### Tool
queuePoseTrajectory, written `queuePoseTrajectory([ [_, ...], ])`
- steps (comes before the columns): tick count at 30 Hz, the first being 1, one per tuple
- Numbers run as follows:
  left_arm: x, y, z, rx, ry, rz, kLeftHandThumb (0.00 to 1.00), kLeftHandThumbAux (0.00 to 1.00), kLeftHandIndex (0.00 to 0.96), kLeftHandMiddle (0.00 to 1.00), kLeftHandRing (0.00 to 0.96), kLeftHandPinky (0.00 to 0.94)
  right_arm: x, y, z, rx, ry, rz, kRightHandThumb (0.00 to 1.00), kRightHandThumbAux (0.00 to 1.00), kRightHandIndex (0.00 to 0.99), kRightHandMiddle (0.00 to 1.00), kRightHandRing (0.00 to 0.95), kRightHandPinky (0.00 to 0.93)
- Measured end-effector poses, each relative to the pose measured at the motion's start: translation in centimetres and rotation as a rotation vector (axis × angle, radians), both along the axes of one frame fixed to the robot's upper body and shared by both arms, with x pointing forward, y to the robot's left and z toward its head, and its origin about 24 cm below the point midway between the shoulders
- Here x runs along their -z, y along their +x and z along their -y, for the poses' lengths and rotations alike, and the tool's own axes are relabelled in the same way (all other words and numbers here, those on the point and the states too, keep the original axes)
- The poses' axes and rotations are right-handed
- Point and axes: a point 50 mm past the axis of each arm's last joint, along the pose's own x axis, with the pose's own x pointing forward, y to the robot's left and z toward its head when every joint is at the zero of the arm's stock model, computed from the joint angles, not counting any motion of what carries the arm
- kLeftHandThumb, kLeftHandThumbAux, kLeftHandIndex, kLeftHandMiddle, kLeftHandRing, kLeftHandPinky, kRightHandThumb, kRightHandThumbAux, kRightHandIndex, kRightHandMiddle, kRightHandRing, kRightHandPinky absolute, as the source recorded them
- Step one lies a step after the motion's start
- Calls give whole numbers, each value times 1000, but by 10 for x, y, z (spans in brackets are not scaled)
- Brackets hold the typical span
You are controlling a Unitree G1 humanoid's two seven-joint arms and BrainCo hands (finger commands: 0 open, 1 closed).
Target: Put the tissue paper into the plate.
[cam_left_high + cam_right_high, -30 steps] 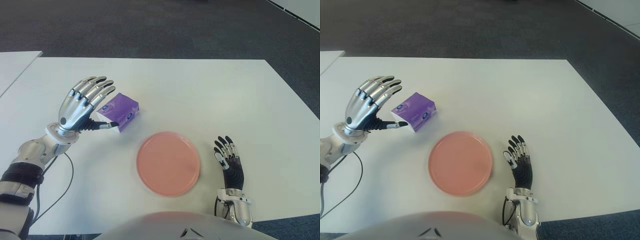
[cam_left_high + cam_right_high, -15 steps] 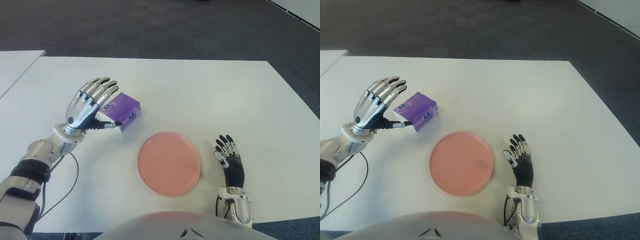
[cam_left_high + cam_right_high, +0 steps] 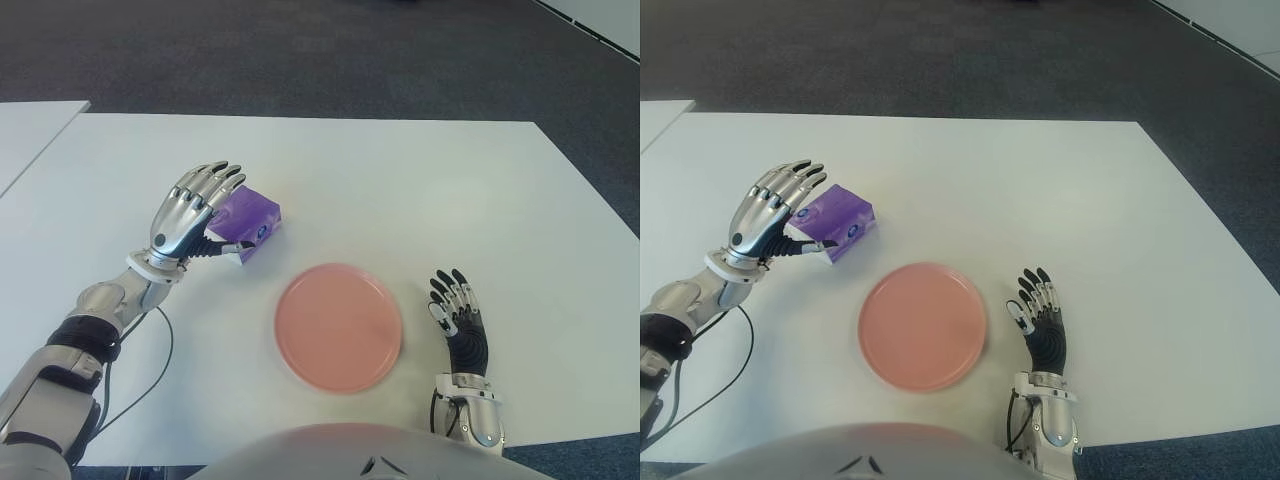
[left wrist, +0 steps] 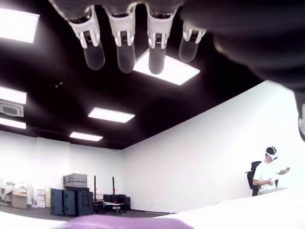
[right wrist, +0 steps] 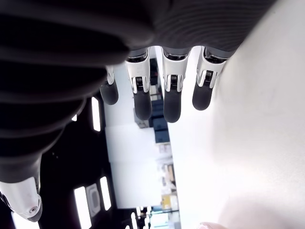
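While my right hand [image 3: 460, 325] lies open beside the round pink plate [image 3: 338, 326], my left hand [image 3: 192, 214] (fingers spread, grasping nothing) reaches over the purple tissue packet [image 3: 246, 218] on the white table [image 3: 420, 190].

From my seat, the left hand [image 3: 190, 215] covers the near left end of the purple tissue pack [image 3: 250, 217], so I cannot tell whether any finger touches it. In the left wrist view only a purple sliver of the pack shows, cut by the picture's edge beneath the fingers [image 4: 125, 45]. The person [image 4: 269, 172] beyond it is too small to read. The right hand [image 3: 461, 325] has its forearm cut off.
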Motion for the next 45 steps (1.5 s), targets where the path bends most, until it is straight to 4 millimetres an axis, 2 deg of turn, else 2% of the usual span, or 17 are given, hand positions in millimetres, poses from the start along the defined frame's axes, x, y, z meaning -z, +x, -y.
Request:
queuePoseTrajectory([
  [34,21,14,3,-71,-2,-115,266,389,75,116,113,144,0,3,1,27,-4,8,286,563,103,171,150,158],
  [45,20,18,3,-79,9,-119,279,391,69,115,114,143,0,3,1,32,-2,9,285,578,105,157,134,143],
])
